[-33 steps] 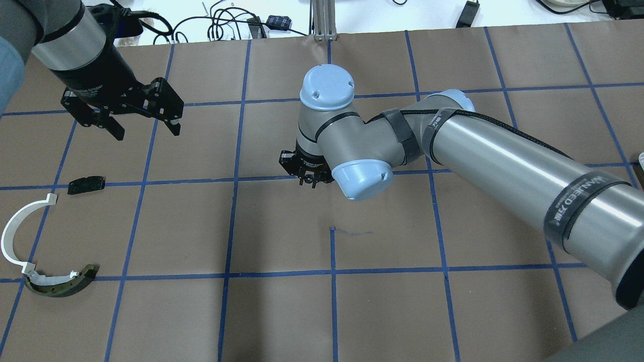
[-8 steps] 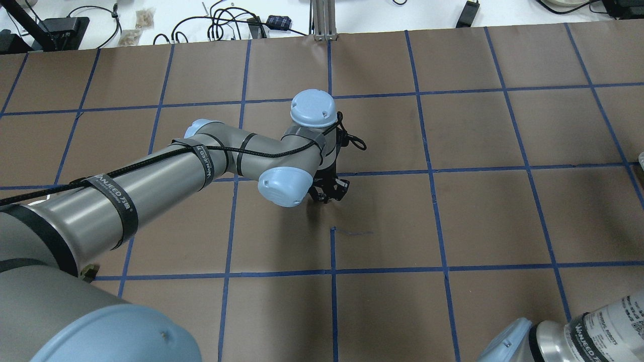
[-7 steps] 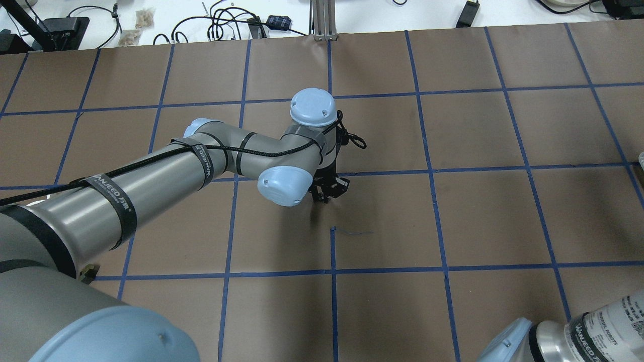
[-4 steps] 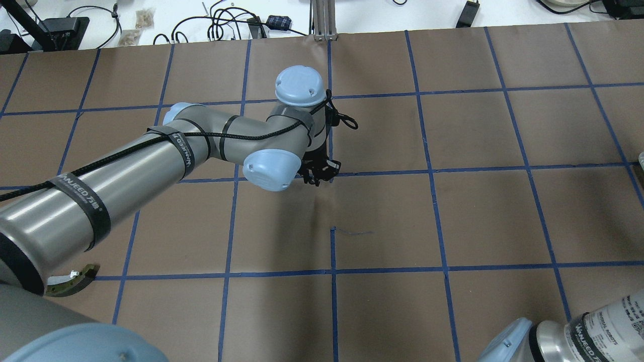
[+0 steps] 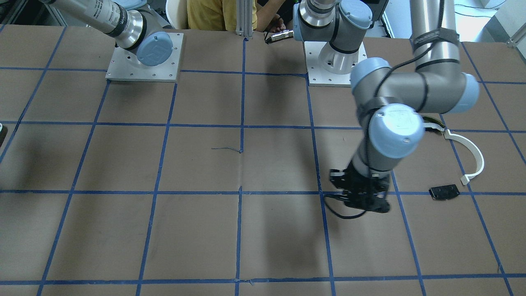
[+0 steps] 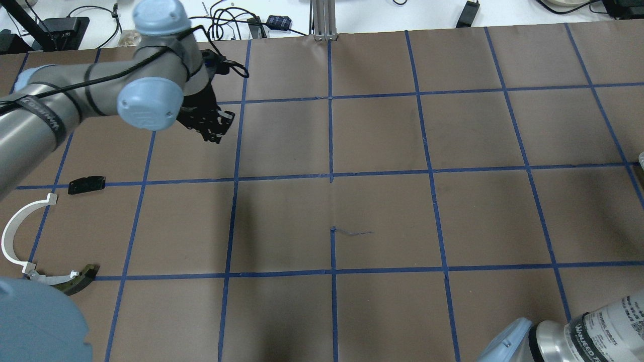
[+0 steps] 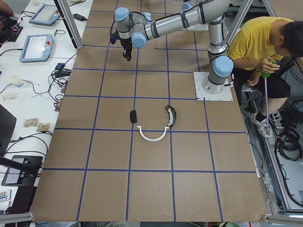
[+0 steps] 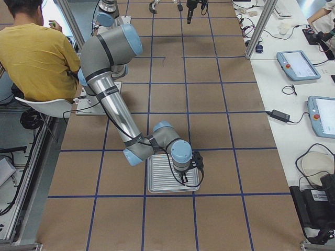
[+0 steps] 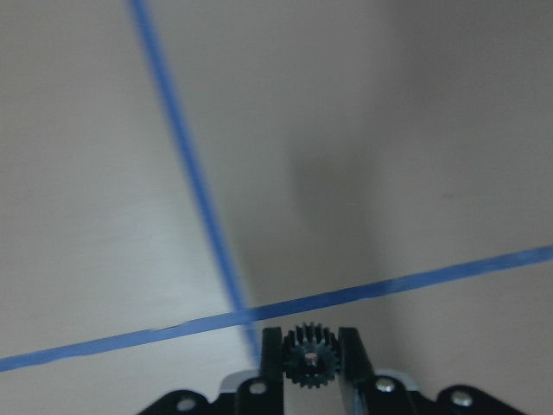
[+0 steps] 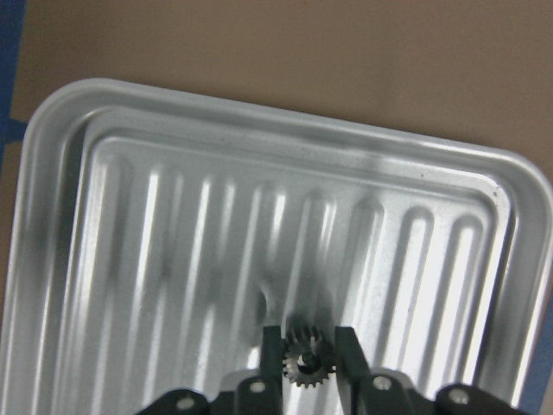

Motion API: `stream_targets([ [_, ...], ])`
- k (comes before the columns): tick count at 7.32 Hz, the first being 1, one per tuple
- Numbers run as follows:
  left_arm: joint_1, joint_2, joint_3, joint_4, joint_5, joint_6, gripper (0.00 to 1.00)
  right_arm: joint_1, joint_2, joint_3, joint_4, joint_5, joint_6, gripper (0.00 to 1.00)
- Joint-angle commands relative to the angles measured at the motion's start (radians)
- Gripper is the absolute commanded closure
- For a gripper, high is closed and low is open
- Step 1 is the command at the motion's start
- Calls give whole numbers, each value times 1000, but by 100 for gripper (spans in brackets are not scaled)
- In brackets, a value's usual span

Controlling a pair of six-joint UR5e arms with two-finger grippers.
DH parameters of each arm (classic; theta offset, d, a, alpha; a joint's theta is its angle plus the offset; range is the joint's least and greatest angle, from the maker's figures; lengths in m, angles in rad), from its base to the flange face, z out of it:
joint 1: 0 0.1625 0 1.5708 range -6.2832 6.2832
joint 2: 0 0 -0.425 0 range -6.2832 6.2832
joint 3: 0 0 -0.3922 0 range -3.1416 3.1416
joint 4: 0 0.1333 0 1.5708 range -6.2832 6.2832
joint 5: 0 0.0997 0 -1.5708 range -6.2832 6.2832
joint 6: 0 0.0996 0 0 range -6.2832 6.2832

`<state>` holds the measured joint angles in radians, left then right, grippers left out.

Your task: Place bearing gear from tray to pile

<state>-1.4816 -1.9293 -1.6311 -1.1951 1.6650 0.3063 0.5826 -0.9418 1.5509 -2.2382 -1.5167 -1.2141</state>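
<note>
— Where is the bearing gear right now?

— Two are in sight. One bearing gear (image 9: pixel 308 356) is pinched between the fingers of the left gripper (image 9: pixel 309 334). Its toothed face is turned to the wrist camera. It hangs over the brown paper table (image 6: pixel 382 216), close to where two blue tape lines (image 9: pixel 186 173) cross.

— How does that sit against the pile?

— The pile (image 7: pixel 171 116) lies at the table's end on the robot's left. It has a white curved strip (image 6: pixel 12 231) and a dark curved piece (image 6: pixel 75 281) at the strip's near end, seemingly touching it. A black plate (image 6: pixel 86 184) lies just beyond the strip's far end, apart from it. In the overhead view the left gripper is farther from the robot than the black plate and more toward the middle, well apart from all three pieces.

— And the other arm?

— The right gripper (image 10: pixel 308 334) is clamped on a second bearing gear (image 10: pixel 304 356) over the ribbed metal tray (image 10: pixel 130 216). Whether that gear touches the tray's floor, I cannot tell.
</note>
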Motion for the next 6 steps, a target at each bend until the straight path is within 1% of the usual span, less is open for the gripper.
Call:
stream_targets([
  [1,307,27,-22,-18,28,291,100,8,-23,-5,0,-10,11,91],
  [2,442,27,-51,-12,22,401,100,17,-53,-15,27,-8,54,92],
  [3,552,12,-76,-1,22,468,100,52,-67,-14,43,-7,100,92],
  [4,619,-6,-87,14,22,493,100,101,-89,-11,45,-7,155,93],
  [5,644,-28,-107,23,19,508,100,174,-141,-3,77,-8,260,93],
  [6,646,-48,-127,63,21,534,100,260,-196,-2,148,-11,377,93],
])
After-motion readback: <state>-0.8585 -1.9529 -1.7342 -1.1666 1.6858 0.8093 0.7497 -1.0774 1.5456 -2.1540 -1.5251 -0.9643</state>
